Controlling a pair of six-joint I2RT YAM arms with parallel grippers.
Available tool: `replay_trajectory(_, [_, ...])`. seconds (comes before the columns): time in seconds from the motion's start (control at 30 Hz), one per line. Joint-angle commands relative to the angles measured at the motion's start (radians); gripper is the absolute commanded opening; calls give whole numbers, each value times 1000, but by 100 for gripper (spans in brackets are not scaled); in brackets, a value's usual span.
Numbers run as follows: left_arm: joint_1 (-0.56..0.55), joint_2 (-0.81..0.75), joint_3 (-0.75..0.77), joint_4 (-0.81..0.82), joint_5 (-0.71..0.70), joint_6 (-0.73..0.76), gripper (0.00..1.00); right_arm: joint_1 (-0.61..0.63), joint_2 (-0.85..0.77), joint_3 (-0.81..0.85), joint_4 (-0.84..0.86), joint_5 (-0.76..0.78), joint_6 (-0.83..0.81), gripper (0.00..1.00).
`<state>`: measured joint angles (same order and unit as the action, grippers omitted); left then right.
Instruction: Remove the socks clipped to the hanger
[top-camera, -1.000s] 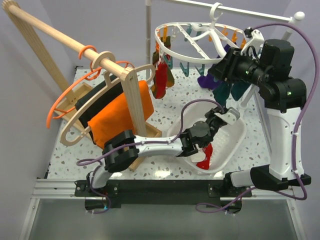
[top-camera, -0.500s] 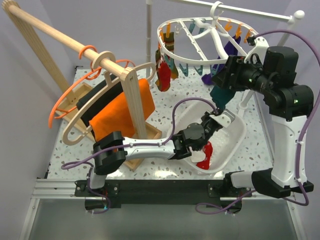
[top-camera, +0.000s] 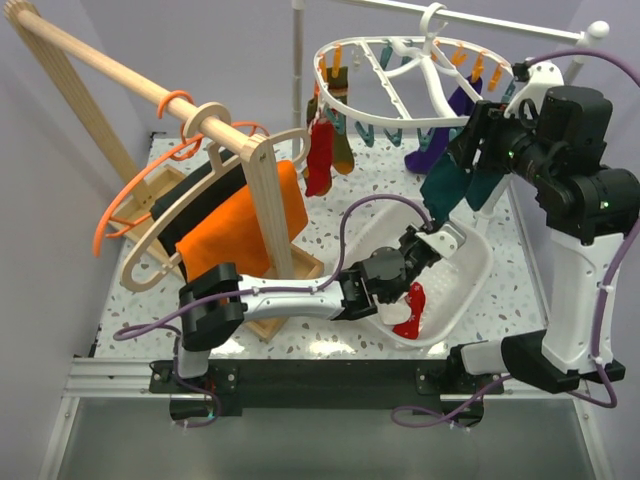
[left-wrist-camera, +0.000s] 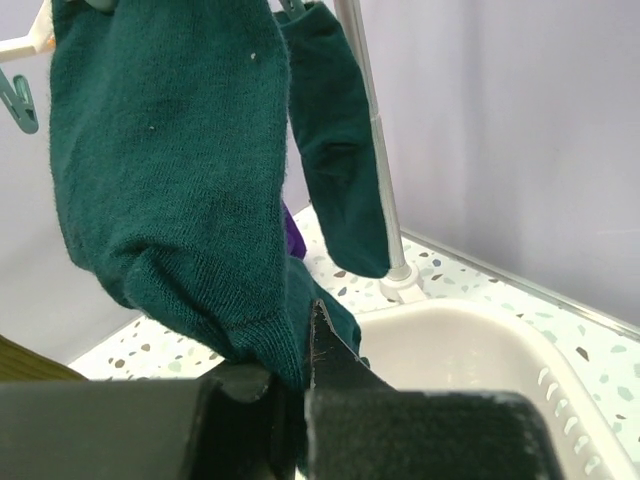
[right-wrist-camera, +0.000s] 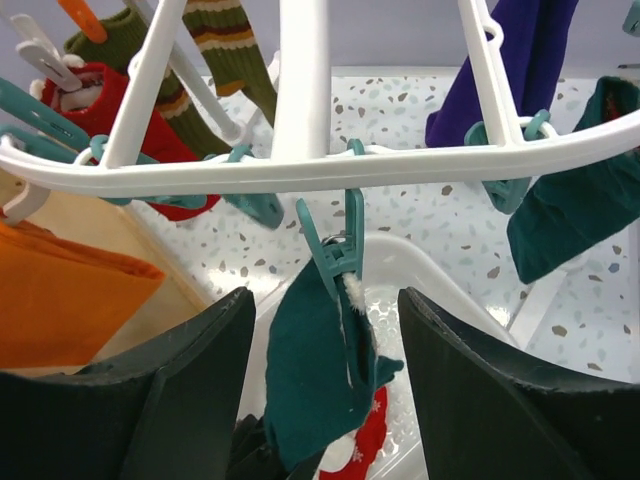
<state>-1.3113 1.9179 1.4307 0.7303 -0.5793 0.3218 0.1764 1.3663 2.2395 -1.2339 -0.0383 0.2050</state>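
The white oval hanger (top-camera: 392, 100) hangs from a rail at the back. Red (top-camera: 319, 160), striped, purple (top-camera: 432, 152) and dark green socks hang from its clips. My left gripper (top-camera: 437, 238) is shut on the bottom of one dark green sock (top-camera: 446, 186); in the left wrist view the sock (left-wrist-camera: 180, 180) runs down between the closed fingers of that gripper (left-wrist-camera: 302, 372). My right gripper (right-wrist-camera: 325, 310) is open, its fingers (right-wrist-camera: 150, 400) either side of the teal clip (right-wrist-camera: 335, 245) that holds this sock (right-wrist-camera: 320, 370). It touches neither.
A white basin (top-camera: 475, 285) below holds a red sock (top-camera: 410, 310). A wooden rack (top-camera: 262, 195) at the left carries orange (top-camera: 245, 230) and black cloths, a wooden coat hanger and thin orange hangers (top-camera: 120, 215). A white pole (left-wrist-camera: 375, 150) stands behind the basin.
My right gripper has moved right and slightly up along the hanger's rim. The hanger has tilted and swung. My left gripper stays shut on the dark green sock's bottom, its elbow drawn left.
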Motion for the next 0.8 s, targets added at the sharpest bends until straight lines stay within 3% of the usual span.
replay_trajectory(0.0, [0, -80, -15, 29, 29, -46, 0, 2, 28, 12, 31, -43, -39, 63])
replay_trajectory(0.77, [-16, -148, -33, -9, 73, -99, 0, 2, 60, -32, 114, -72, -50, 51])
